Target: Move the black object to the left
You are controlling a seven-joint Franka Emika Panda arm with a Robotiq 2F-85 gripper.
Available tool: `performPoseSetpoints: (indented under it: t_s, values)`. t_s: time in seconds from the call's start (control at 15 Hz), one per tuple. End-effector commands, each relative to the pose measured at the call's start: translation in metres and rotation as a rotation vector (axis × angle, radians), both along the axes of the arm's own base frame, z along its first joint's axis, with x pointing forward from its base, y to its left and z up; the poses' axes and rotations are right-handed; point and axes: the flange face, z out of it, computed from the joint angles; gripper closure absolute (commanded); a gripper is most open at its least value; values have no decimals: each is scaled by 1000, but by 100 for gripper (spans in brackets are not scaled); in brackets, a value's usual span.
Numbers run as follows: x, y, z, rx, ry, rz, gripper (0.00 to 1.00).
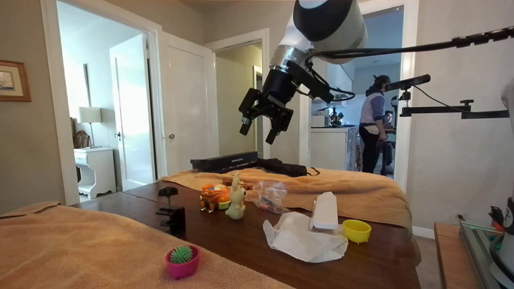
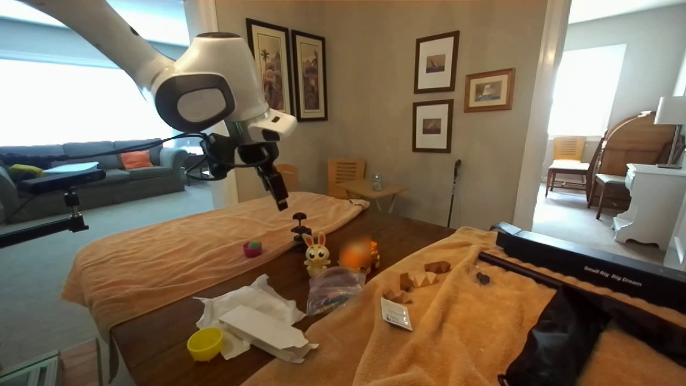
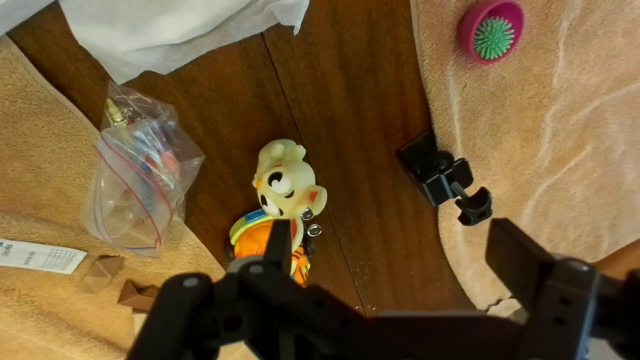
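Note:
The black object (image 1: 176, 220) is a small clamp with a rounded knob on a stem. It stands on the brown table beside the edge of the near orange towel. It also shows in an exterior view (image 2: 300, 229), partly behind the rabbit toy. In the wrist view the black object (image 3: 434, 172) lies ahead of the jaws, nearer the right finger, with its knob over the towel edge. My gripper (image 1: 257, 134) is open and empty, high above the table. It is also seen in an exterior view (image 2: 282, 205) and in the wrist view (image 3: 392, 235).
A pale rabbit toy (image 3: 287, 180) and an orange toy car (image 1: 216, 196) stand near the clamp. A pink bowl (image 1: 182, 268) with a green spiky ball sits on the towel. A plastic bag (image 3: 140, 175), white paper (image 1: 299, 237), white box (image 1: 325, 210) and yellow bowl (image 1: 356, 230) lie further along.

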Motion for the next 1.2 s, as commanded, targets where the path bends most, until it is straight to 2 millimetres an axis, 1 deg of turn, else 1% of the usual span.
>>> performPoseSetpoints:
  t_s: [0.0, 0.13, 0.33, 0.53, 0.73, 0.8, 0.93, 1.13]
  values:
    - [16, 0, -5, 39, -20, 115, 0]
    - [27, 3, -7, 48, -42, 185, 0]
    - [49, 12, -12, 57, -72, 271, 0]
    - [81, 27, -21, 34, -77, 323, 0]
    - [113, 44, -37, -48, -47, 310, 0]
    - [84, 34, -26, -19, -64, 320, 0]
    - [100, 41, -37, -41, -46, 319, 0]
    - [108, 42, -42, -43, -42, 318, 0]
